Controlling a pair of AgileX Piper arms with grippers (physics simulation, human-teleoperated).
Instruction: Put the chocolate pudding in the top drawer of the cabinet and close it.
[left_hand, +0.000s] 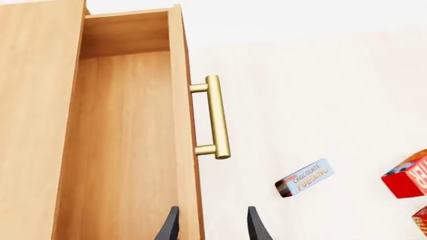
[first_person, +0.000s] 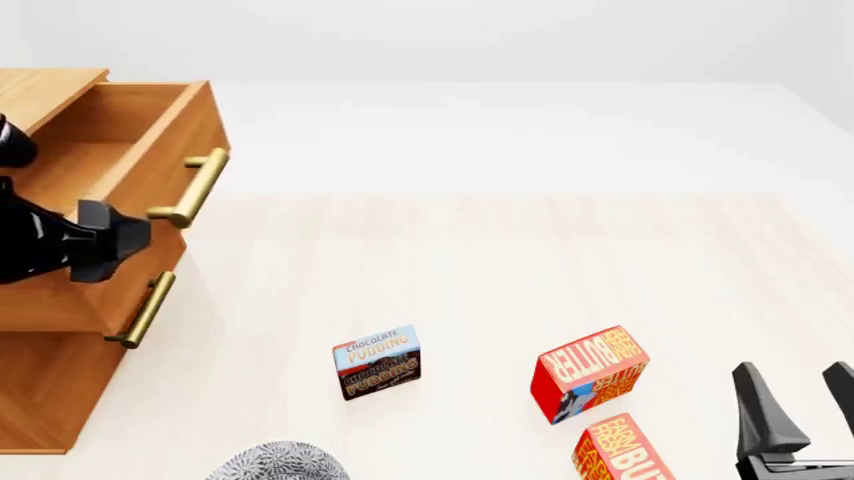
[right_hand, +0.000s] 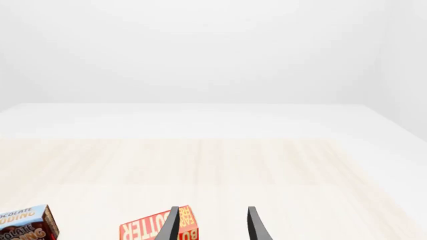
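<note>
At the bottom edge of the front view, a grey patterned rounded object (first_person: 278, 462) is peeking into the frame left of centre. In the lower right corner the right gripper (first_person: 802, 390) is standing with its two dark fingers spread wide and holding nothing. Just to its left, two red-orange butter boxes (first_person: 589, 372) are sitting on the pale wooden table (first_person: 481, 260), one cut off by the bottom edge. Left of them, in the lower centre, the chocolate pudding (first_person: 376, 361) is standing upright on the table, apart from both grippers and well clear of the cabinet (first_person: 47, 395). Farther back, at the left edge, the top drawer (first_person: 127, 150) is standing pulled open, its brass handle (first_person: 194, 188) pointing toward the middle of the frame. The left gripper (first_person: 100, 240) is hovering by the drawer's front; in the left wrist view its fingers (left_hand: 254, 225) are showing spread apart, straddling the drawer's front panel without gripping anything.
</note>
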